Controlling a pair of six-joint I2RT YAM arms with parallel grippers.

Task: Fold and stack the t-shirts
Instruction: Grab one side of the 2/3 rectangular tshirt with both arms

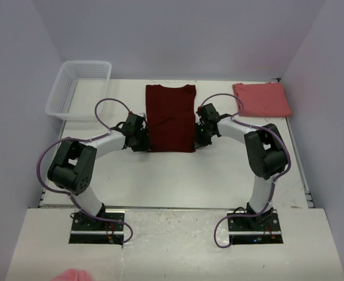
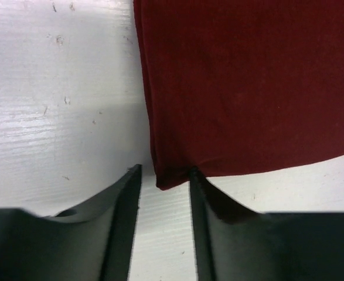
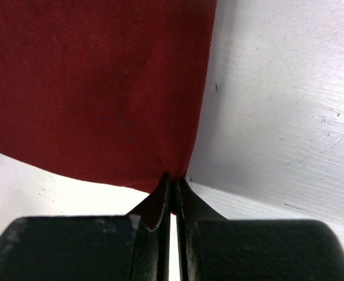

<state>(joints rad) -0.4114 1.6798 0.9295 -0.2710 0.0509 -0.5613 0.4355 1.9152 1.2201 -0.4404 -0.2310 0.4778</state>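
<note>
Cloth lies in two places on the white, faintly ribbed table [image 1: 160, 175]; a dark maroon cloth t-shirt [image 1: 170, 117], finely knit and folded into a long flat rectangle, sits in the middle, and a salmon pink cloth t-shirt [image 1: 261, 98], folded into a squarer pad, rests well apart at the far right corner; a white plastic mesh basket [image 1: 57, 96] stands at the far left. Both arms bend inward, elbows raised, wrists low at the maroon shirt's near edge; the left gripper [image 2: 164, 170] has its dark, curved fingers apart, the near left corner of the cloth lying just between their tips, ungripped; the right gripper [image 3: 173, 178] is pinched tight on the near right corner.
</note>
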